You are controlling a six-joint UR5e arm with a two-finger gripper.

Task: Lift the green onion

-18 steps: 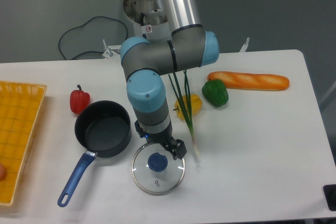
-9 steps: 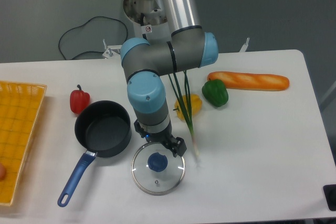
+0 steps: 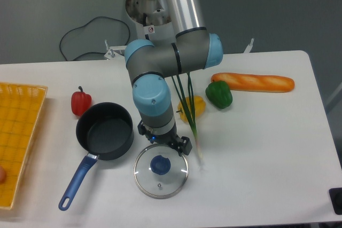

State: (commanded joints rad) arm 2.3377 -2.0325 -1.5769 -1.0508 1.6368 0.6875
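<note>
The green onion (image 3: 188,111) lies on the white table, its dark leaves running from behind the arm down across a yellow pepper (image 3: 193,107) to a whitish root end near the table's middle. My gripper (image 3: 171,148) hangs just above the rim of a glass lid (image 3: 160,170), a little left of the onion's root end. The fingers show at either side of the wrist, spread wide open. Nothing is visibly held.
A dark pot with a blue handle (image 3: 105,132) stands left of the gripper. A red pepper (image 3: 80,102), a green bell pepper (image 3: 219,94), a baguette (image 3: 253,82) and a yellow basket (image 3: 16,137) at the left edge are also on the table.
The arm has shifted slightly to the right, bringing the gripper a bit closer to the green onion. The objects have not moved.
</note>
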